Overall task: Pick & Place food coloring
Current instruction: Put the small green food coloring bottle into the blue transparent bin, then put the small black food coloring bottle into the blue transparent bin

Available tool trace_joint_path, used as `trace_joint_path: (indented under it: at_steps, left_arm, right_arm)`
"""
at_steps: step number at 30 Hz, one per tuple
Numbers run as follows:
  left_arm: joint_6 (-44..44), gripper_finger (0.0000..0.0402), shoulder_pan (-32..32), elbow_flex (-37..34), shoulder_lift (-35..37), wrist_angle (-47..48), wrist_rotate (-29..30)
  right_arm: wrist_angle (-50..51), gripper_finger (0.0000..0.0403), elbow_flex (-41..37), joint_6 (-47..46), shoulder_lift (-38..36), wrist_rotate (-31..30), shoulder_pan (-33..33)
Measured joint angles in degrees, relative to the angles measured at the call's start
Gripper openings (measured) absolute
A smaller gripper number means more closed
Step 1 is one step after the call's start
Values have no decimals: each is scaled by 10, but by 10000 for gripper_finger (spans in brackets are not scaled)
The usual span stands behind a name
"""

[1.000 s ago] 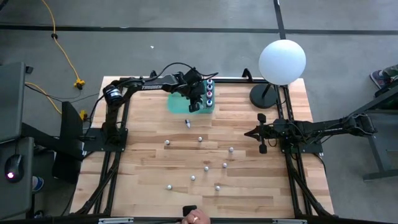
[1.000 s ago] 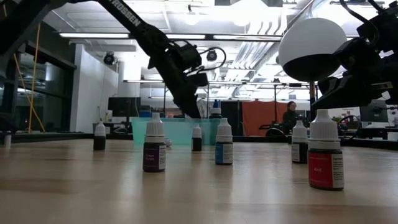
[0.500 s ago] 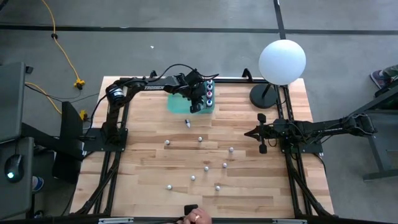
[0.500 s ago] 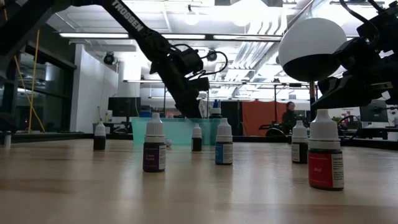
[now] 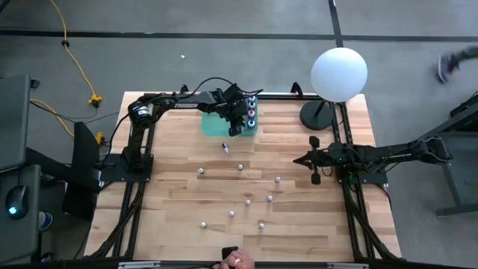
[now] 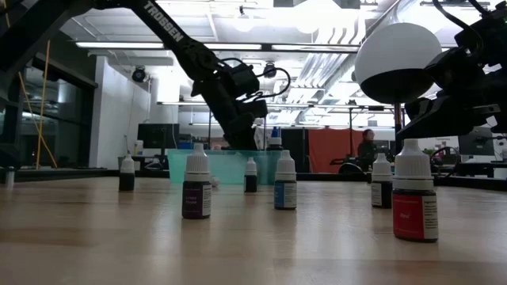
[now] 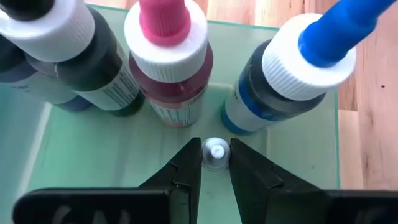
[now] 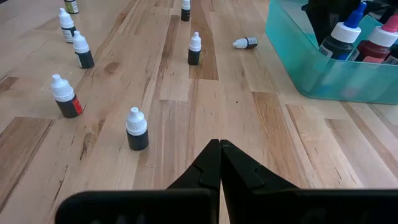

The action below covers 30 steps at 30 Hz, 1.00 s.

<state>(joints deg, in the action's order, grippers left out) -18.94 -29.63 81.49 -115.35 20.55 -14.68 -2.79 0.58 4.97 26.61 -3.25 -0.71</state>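
High view: the left gripper (image 5: 234, 119) hangs over the teal bin (image 5: 211, 126) at the table's far side; eight or so small bottles (image 5: 240, 167) stand scattered on the wooden table (image 5: 179, 224), one lying on its side (image 5: 224, 146) just beside the bin. The right arm waits at the right edge, near the white globe lamp (image 5: 338, 73).

Low view: the left arm reaches down into the bin (image 6: 178, 165); its fingers are hidden behind the bin wall. Bottles stand in the foreground, among them a red-labelled one (image 6: 414, 191).

Left wrist view: the gripper (image 7: 215, 163) is narrowly parted, a clear-capped bottle (image 7: 215, 154) standing between the tips, touching or nearly so. A pink-capped bottle (image 7: 171, 61) and a blue-capped bottle (image 7: 289, 71) stand close behind.

Right wrist view: the right gripper (image 8: 220, 152) is closed and empty, above bare table.

Risk: the bottle may tip if a fingertip drags on its cap as the gripper lifts, since the gap is tight. It could also knock the crowded neighbours.

Step, as judged: releasing a bottle in the bin.
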Motion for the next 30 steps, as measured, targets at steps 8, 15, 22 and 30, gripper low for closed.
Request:
trace_joint_path:
  at_steps: [8,15,22,30]
  left_arm:
    - [8,112,0,0,0,0,2]
    - [12,149,0,0,0,-1,22]
    - [30,160,0,0,21,1,53]
    - [153,160,0,0,76,33,82]
  right_arm:
    - [0,0,0,0,0,0,0]
    - [0,0,0,0,0,0,0]
    - [0,0,0,0,0,0,0]
    - [0,0,0,0,0,0,0]
